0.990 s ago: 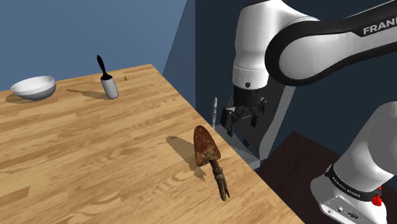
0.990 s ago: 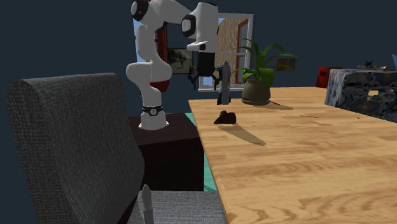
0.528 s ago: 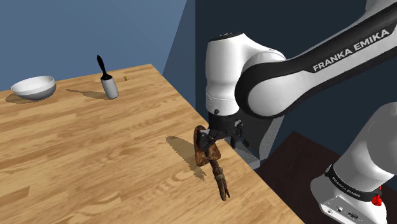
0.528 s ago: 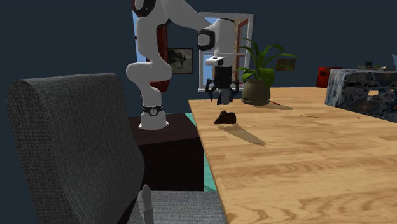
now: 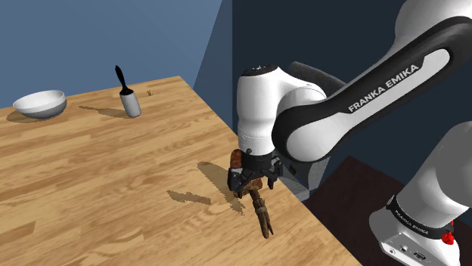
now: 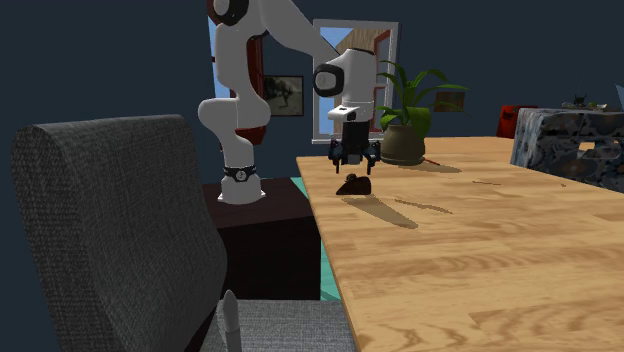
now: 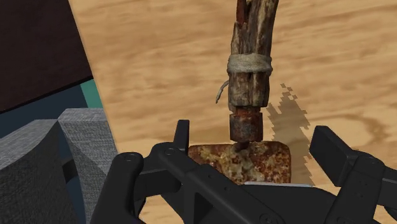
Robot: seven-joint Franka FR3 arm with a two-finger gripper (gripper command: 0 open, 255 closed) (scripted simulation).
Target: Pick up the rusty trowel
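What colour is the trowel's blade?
The trowel's blade is mottled rusty orange-brown; the wrist view shows it best.

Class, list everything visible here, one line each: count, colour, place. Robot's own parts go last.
table: one, light wood, beside the stand
trowel: one, rusty brown, near the table's edge under the gripper
bowl: one, white, on the table's far end, shoulder view's left
lint roller: one, pale grey with black handle, upright near the bowl
potted plant: one, green in a brownish pot, on the table beyond the gripper
chair: one, grey, second exterior view's foreground
stand: one, dark, under the arm
arm: one, white with dark joints, bent over the table's edge
gripper: one, black, open, fingers astride the trowel's blade
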